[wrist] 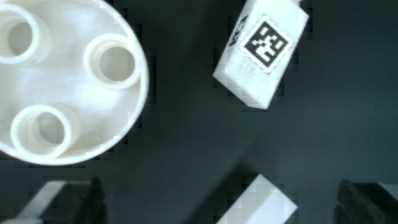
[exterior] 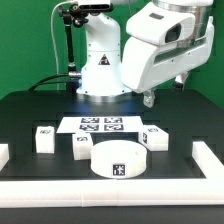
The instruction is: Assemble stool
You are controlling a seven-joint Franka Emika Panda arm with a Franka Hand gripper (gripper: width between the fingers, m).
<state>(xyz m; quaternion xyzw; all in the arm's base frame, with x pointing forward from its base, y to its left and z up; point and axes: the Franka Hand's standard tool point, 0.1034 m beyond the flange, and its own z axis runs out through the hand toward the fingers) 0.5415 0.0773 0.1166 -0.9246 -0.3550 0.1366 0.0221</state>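
Jaws spread wide, holding nothing, hanging clear above the bench [exterior: 30,110]. Dark fingers [wrist: 64,200] show at the edge of the wrist view.

Round seat [wrist: 63,80] lies flat, three sockets up, off to one side of the jaws. Tagged leg [wrist: 267,50] lies near the seat, not touching it. Second leg [wrist: 263,203] sits on the bench below the gap between the jaws, apart from both fingers.

The white arm [exterior: 150,45] fills the upper right of the exterior view, bent forward and downward. Its gripper [exterior: 148,98] points down, the 2 dark fingers [wrist: 63,200] spread wide apart, holding nothing.
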